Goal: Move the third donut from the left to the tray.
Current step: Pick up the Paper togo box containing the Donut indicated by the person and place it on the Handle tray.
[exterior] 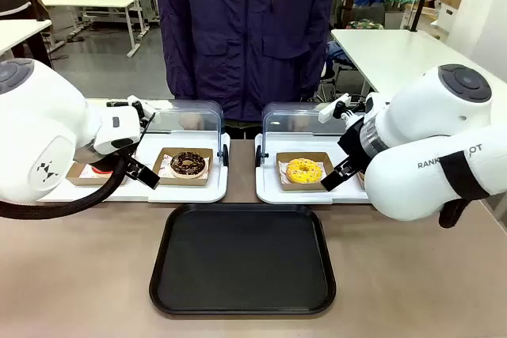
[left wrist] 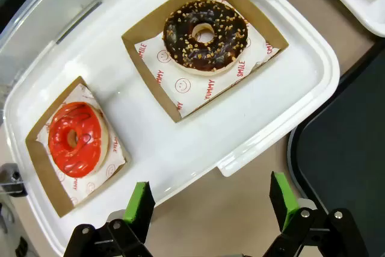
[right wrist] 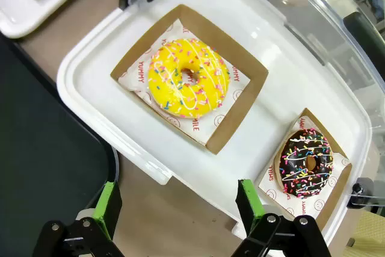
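The yellow-iced donut (exterior: 303, 170) (right wrist: 188, 77) with coloured sprinkles lies in its brown cardboard square on the right white tray (exterior: 273, 192). The black tray (exterior: 242, 259) (right wrist: 42, 148) lies bare in front of both white trays, near the table's front edge. My right gripper (exterior: 337, 176) (right wrist: 179, 206) hovers open just right of the yellow donut, at the white tray's front rim, with nothing between its green pads. My left gripper (exterior: 141, 172) (left wrist: 210, 206) is open too, above the front rim of the left white tray (left wrist: 271, 100).
A chocolate donut with nut crumbs (exterior: 188, 164) (left wrist: 205, 34) and a red-iced donut (left wrist: 76, 138) sit on the left white tray. A dark sprinkled donut (right wrist: 307, 162) sits beside the yellow one. Clear domed lids (exterior: 186, 116) stand open behind. A person (exterior: 245, 29) stands at the far side.
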`<state>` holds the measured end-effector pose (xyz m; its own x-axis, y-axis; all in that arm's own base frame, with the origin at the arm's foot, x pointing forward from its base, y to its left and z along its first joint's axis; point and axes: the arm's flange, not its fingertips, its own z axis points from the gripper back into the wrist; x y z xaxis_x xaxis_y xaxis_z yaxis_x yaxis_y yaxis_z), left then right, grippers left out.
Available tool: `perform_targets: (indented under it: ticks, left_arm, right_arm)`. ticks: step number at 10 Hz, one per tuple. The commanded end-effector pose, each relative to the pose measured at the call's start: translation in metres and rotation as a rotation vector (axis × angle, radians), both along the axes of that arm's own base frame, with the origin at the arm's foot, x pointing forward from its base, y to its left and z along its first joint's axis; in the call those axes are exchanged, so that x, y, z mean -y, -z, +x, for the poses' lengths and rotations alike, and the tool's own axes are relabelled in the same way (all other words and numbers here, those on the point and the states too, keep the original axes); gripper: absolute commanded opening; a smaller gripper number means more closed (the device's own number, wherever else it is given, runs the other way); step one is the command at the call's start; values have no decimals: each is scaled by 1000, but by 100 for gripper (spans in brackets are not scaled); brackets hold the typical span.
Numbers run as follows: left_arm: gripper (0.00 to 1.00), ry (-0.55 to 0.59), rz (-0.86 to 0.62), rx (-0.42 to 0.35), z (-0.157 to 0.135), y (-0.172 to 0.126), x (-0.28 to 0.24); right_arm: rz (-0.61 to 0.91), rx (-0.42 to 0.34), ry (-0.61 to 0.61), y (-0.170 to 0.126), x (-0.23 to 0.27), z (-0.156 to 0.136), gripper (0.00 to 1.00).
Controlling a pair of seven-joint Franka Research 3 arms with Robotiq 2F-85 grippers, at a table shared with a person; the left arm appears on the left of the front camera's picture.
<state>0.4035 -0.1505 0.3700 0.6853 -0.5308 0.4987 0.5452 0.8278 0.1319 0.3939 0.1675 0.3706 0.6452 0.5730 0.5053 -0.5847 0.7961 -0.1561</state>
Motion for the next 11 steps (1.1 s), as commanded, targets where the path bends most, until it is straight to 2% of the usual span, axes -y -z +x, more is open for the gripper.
perform_targets:
  ticks: [1, 11]
  left_arm:
    - [100, 0, 0, 0, 0, 0, 0]
    - [100, 0, 0, 0, 0, 0, 0]
  right_arm:
    - [0, 0, 0, 0, 0, 0, 100]
    - [-2, 1, -2, 0, 0, 0, 100]
